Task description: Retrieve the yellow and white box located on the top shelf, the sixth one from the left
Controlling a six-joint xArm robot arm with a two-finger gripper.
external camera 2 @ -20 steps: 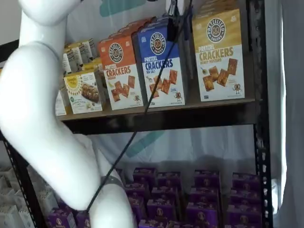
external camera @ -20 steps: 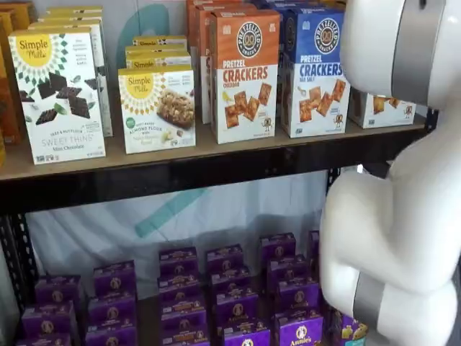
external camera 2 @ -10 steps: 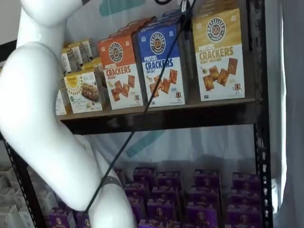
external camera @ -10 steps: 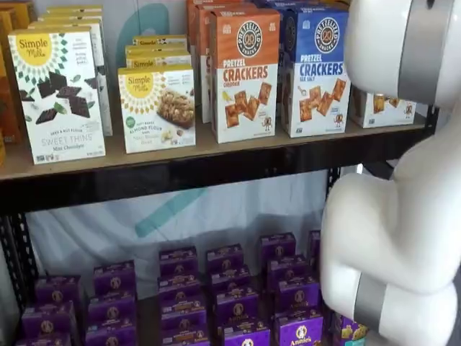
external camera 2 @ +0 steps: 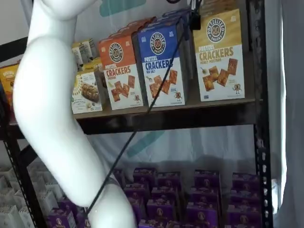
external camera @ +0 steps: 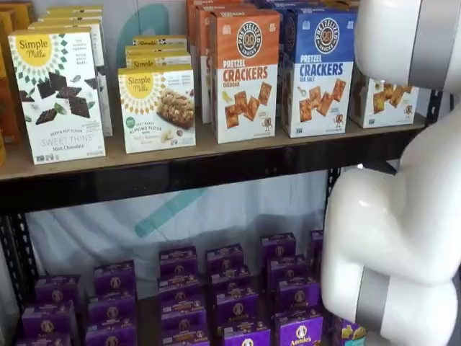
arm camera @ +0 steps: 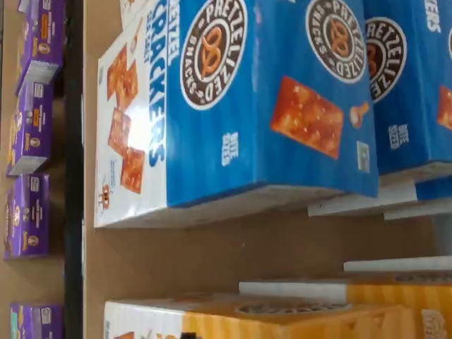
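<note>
The hand (external camera 2: pixel 194 19), spread wide and empty, has drifted from above the tall blue-topped cardboard cracker box (external camera 2: pixel 164 64) towards the yellow and white box (external camera 2: pixel 219 57). That box stands untouched just right of the blue one on the long brown top shelf (external camera 2: pixel 166 116). The approach looks nearly lined up.

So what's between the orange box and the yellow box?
The blue box stands between the orange box and the yellow box on the top shelf, in a shelf view.

My arm (external camera: pixel 392 216) hides the upper part of the yellow and white box (external camera: pixel 382 101) in a shelf view. The wrist view cuts this box at the edge, and my fingers show nowhere.
</note>
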